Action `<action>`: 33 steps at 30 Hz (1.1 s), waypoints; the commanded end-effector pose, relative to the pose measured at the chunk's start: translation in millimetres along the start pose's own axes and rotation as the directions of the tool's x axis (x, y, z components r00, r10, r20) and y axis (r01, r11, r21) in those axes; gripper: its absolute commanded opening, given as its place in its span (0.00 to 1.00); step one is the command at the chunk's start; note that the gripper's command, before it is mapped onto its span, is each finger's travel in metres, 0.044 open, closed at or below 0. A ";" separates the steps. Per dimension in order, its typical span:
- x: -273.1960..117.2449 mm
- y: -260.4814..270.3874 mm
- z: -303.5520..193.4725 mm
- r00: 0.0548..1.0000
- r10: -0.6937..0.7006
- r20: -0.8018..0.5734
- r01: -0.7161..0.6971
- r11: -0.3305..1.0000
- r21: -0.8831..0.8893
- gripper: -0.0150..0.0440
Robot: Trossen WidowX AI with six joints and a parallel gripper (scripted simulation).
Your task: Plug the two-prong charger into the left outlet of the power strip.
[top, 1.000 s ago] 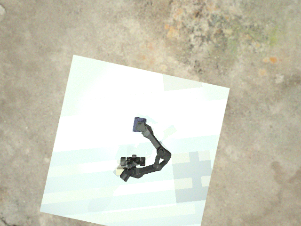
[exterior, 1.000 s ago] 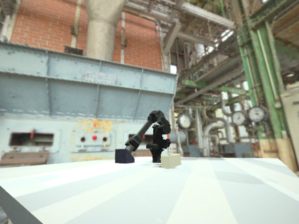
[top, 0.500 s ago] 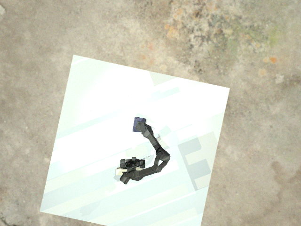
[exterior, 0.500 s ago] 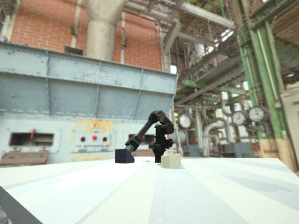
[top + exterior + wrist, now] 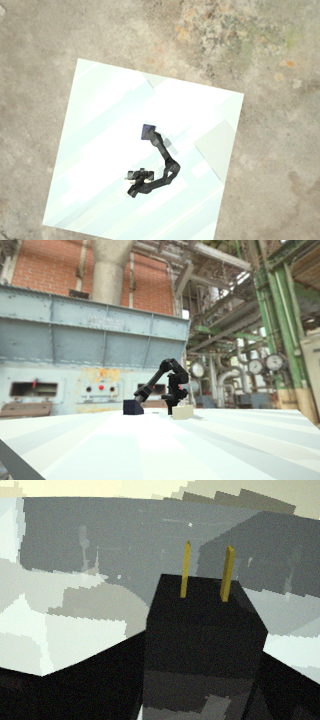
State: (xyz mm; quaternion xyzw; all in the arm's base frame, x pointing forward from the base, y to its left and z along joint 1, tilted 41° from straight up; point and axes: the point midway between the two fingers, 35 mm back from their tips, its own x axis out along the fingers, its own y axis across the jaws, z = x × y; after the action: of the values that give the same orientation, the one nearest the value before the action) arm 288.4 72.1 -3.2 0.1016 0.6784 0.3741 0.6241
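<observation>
The gripper (image 5: 200, 707) is clamped on the black charger (image 5: 200, 660), which fills the lower middle of the wrist view with its two brass prongs (image 5: 207, 574) pointing up the frame toward a grey, shadowed surface. In the exterior view the arm (image 5: 165, 379) stands at centre, folded down beside the cream power strip (image 5: 183, 412), which sits just right of the arm's lower end on the pale table (image 5: 232, 436). From above, only a sliver of the strip shows beneath the wrist, left of centre.

The main risk, as I judge it, is aim. No outlet slots are visible in the wrist view, so the prongs could meet the strip's casing or the wrong outlet. A tilted approach is the other danger: if one prong lands first, the safety shutter would probably stay shut and the charger could twist in the grip, or the light strip could slide away.

No brand, label or readable writing appears on the charger or strip.
</observation>
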 end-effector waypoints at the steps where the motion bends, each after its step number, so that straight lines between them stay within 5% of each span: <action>1: -0.3 0.8 1.5 1.000 0.005 0.002 -0.005 1.000 0.006 0.25; 33: -0.8 1.7 6.3 1.000 0.005 0.003 -0.005 1.000 0.006 0.25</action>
State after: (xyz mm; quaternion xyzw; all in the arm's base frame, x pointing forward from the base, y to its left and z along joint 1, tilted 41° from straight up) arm 292.7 74.3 -2.0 0.1015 0.6781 0.3741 0.6244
